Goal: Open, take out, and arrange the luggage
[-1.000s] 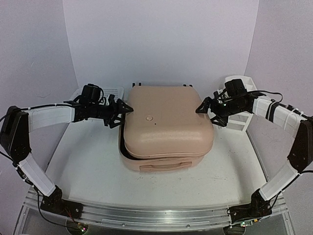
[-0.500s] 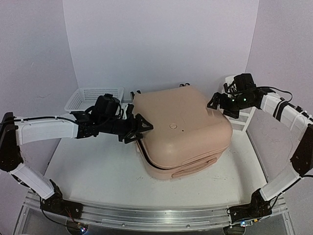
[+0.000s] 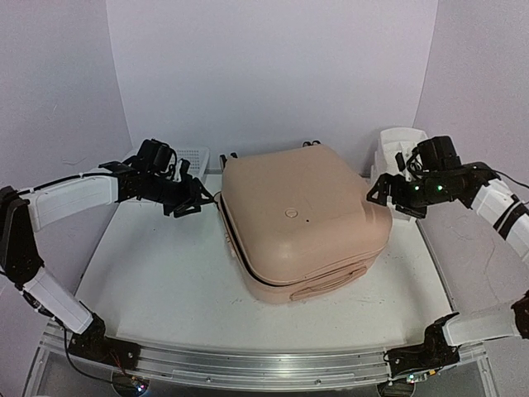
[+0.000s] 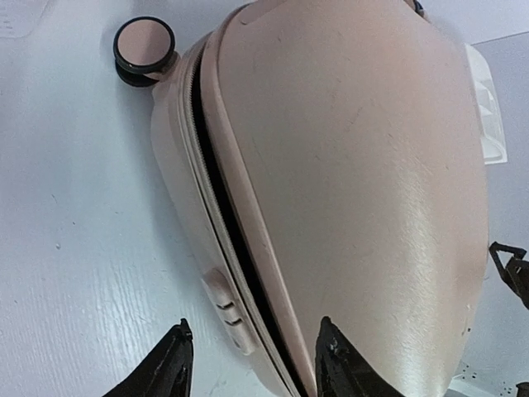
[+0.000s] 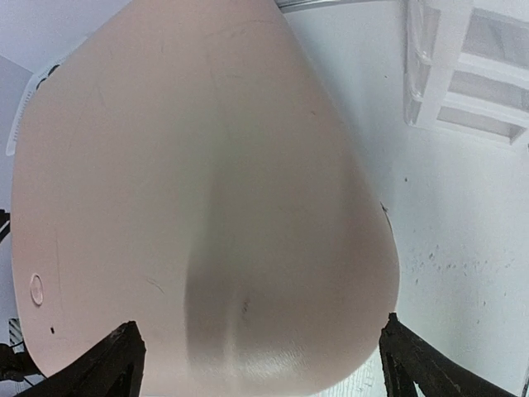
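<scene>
Now your left gripper [image 3: 192,203] has backed off the luggage [image 3: 302,219], which lies swung askew, still closed, just ahead of its half-parted, empty jaws. Your right gripper [image 3: 380,194] gapes empty beside it, so opening remains.

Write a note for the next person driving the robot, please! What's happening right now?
Left gripper: open, empty, beside the left edge of the large peach-pink hard-shell suitcase.
Right gripper: open, empty, at its right side.
Suitcase lies flat and askew on the white table, lid down, dark gap along the seam.
Done: nothing taken out.
Left: open it, unpack, arrange.
</scene>
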### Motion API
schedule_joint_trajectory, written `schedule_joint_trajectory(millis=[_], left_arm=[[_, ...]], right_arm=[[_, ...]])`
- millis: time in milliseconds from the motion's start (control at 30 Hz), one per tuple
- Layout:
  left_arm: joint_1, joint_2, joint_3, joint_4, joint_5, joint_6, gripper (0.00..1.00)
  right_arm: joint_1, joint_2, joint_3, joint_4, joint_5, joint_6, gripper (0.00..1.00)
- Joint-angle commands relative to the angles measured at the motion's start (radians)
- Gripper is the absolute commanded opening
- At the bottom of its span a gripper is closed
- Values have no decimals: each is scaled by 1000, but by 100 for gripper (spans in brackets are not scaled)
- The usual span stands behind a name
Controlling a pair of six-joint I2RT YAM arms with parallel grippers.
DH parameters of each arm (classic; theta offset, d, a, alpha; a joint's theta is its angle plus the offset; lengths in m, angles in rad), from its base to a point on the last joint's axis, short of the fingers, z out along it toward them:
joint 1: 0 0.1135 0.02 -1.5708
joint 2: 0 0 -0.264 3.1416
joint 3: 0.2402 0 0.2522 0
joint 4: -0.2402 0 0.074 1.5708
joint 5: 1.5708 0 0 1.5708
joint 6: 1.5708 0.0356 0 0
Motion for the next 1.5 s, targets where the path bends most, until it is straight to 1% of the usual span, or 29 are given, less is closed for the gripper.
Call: schedule_joint_trajectory(millis=[0, 133, 233, 333, 400, 433, 500, 567, 700, 867, 1067, 1133, 1200, 1300, 1433, 1467], left_arm=[[66, 90, 113, -65, 48, 113, 51], [92, 192, 188, -70, 89, 141, 50], [97, 278, 246, -70, 123, 144, 50], [97, 350, 305, -69, 160, 151, 50], [97, 387, 333, -58, 185, 158, 52], [97, 401, 344, -55, 185, 161, 55], [98, 433, 367, -56, 173, 161, 56], [101, 466, 383, -58, 174, 152, 52], [103, 515, 397, -61, 183, 142, 33], [103, 549, 387, -54, 181, 130, 24], [106, 546, 356, -35, 183, 123, 12], [116, 533, 325, -11, 193, 106, 12], [131, 505, 262, 75, 226, 71, 14], [146, 461, 180, 176, 250, 37, 24], [146, 493, 199, 180, 292, 39, 35], [146, 499, 204, 180, 296, 41, 36]], right_arm=[[0, -88, -103, -48, 32, 32, 98], [0, -158, -218, -33, 20, 75, 98], [0, -247, -350, 44, -32, 134, 98], [0, -333, -448, 128, -83, 175, 98], [0, -380, -487, 161, -98, 190, 98], [0, -398, -502, 175, -103, 195, 98], [0, -431, -519, 185, -107, 199, 98], [0, -450, -533, 198, -110, 201, 98], [0, -456, -562, 226, -126, 227, 98], [0, -460, -615, 308, -162, 275, 98], [0, -452, -624, 328, -153, 281, 98], [0, -452, -626, 328, -149, 279, 98], [0, -456, -627, 332, -146, 278, 98], [0, -461, -629, 336, -143, 279, 98], [0, -455, -626, 340, -147, 277, 98], [0, -452, -625, 339, -149, 275, 98]])
